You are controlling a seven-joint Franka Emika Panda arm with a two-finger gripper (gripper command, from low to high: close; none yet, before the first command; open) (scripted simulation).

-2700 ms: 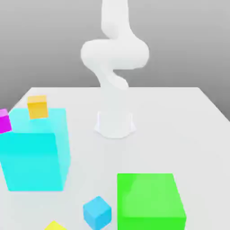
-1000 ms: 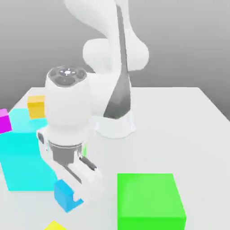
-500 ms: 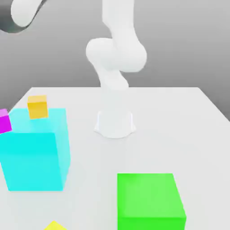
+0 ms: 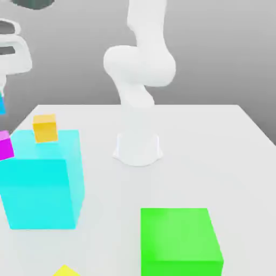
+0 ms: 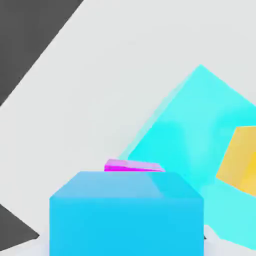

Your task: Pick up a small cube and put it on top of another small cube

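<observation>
The gripper (image 4: 2,89) is hanging high at the exterior view's left edge, well above the white table (image 4: 215,151), with its jaws drawn in narrow and clamping the small blue cube (image 5: 126,212). In the hand view the cube is sitting squarely between the jaws, close to the camera; in the exterior view only a sliver of it is peeking in at the frame's edge, just under the hand.

Below the jaws, the small magenta cube (image 5: 134,166) is lying on top of the big cyan block, just beyond the held cube's top edge in the hand view and near the block's edge. The orange cube (image 4: 45,128) is showing by the cyan block's far top edge, off to one side of the jaws.

Well apart from the jaws, the big green block (image 4: 180,240) is resting near the front of the table, and a small yellow cube (image 4: 66,271) is sitting at the front edge. The arm's white base (image 4: 138,148) is standing mid-table.
</observation>
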